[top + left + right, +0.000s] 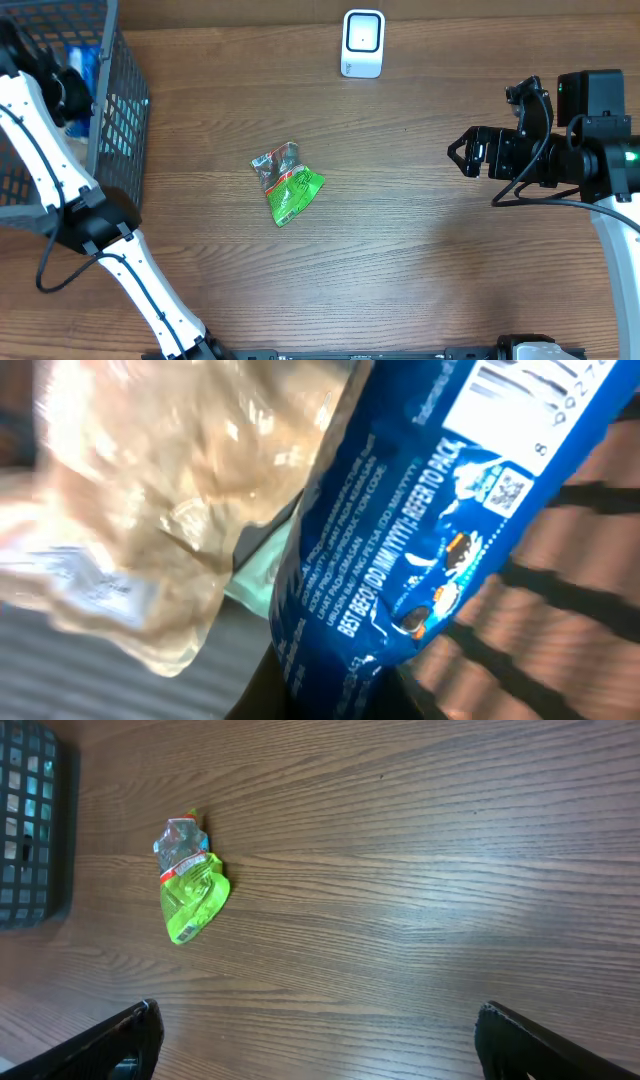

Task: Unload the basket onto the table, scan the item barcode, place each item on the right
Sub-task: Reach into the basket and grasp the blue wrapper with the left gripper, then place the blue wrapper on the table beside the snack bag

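Only left wrist: barcode (540,390) on blue packet (400,560) | overhead: scanner (362,43)

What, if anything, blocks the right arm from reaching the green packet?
Probably nothing, so likely yes. The packet lies alone on the table; only bare wood shows between it and the right arm, whose jaws stand open.

Crumpled green packet (190,885) on wooden table (420,870), well ahead of right gripper (318,1008), left of centre; black mesh basket (35,820) farther left.
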Tool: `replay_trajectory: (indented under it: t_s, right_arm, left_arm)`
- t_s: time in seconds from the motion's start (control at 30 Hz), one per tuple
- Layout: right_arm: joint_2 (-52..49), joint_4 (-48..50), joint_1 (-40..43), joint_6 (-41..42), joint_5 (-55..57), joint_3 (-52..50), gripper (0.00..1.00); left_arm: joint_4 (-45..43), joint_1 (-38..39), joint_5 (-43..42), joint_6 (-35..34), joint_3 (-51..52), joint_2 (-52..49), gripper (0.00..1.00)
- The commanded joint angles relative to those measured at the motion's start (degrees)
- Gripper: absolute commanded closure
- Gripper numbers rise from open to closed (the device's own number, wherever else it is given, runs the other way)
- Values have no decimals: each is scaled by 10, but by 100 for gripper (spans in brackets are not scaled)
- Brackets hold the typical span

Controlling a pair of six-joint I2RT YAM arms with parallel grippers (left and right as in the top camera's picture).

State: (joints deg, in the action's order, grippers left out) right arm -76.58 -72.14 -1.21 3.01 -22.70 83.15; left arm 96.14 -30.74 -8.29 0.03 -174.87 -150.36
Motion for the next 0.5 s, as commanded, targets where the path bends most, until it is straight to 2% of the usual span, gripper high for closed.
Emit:
replay_trajectory:
  t_s: [0.0,0.27,0.33,0.47]
  right_arm:
    - [0,1,-2,2,-6,16,0]
    - [0,13,-2,2,-19,19,2]
    - [1,12,-2,2,-19,33,6]
    - [2,-17,-2,2,-15,99,7]
  left_arm:
    - [7,4,-18,-18,-51,70,96]
    - [7,9,-25,-18,-52,217,96]
    - [7,19,-37,-18,-52,250,96]
    - [7,53,-55,-17,-50,309,96]
